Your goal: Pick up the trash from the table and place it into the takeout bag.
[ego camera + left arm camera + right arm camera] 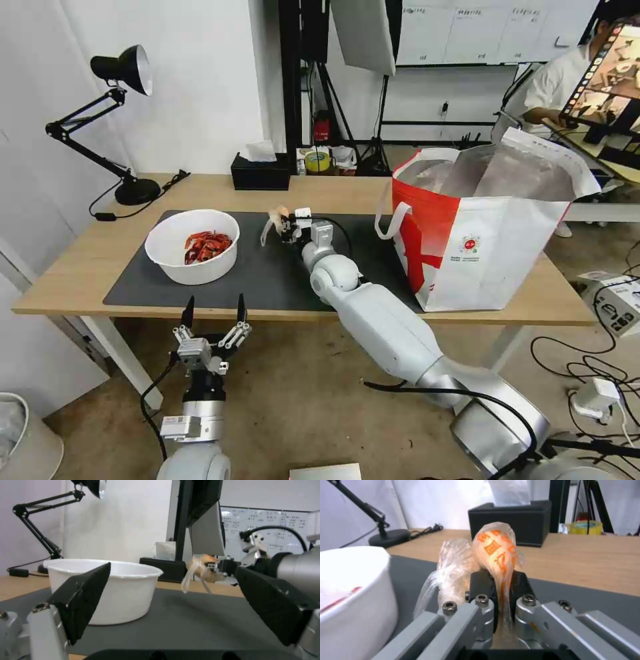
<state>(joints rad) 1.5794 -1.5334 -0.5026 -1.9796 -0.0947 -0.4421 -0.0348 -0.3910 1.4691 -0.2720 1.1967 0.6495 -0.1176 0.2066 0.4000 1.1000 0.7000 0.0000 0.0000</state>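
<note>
My right gripper [285, 225] is shut on the plastic-wrapped orange lump [496, 550], holding it just above the dark mat [267, 273] of the table [80, 267]. The lump [279, 217] hangs between the white bowl of red crayfish shells [193, 245] and the takeout bag [487, 227], which stands open at the table's right end. From the left wrist view the lump [204, 568] hangs clear of the mat, beside the bowl [110, 587]. My left gripper [215, 312] waits open at the table's front edge, above the height of its top, in front of the bowl.
A black tissue box [261, 172] stands at the table's back edge behind the lump. A black desk lamp [113, 113] and its cable occupy the back left corner. A roll of yellow tape [317, 161] sits behind the table. Cables lie on the floor at the right.
</note>
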